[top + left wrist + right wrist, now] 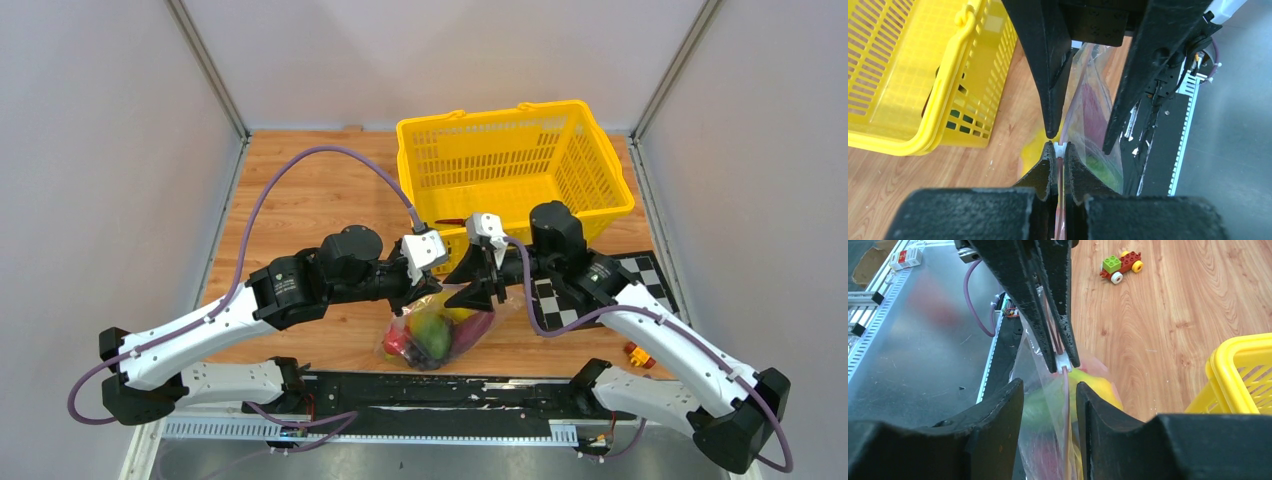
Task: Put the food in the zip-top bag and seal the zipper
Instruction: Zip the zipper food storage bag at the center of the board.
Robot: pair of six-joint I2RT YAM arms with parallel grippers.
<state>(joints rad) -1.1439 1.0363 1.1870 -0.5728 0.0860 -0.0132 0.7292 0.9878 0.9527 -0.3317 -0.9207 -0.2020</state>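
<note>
Wooden counter (300,200), near edge | zip-top bag (470,325) held up by its mouth between the arms, food (432,336) inside | left hand (1060,151) clenched on zipper (1066,400) at the white tab | right hand (1049,385) released, fingers apart either side of the strip | yellow basket (515,150) behind, toy car (1120,265) off to the side
</note>
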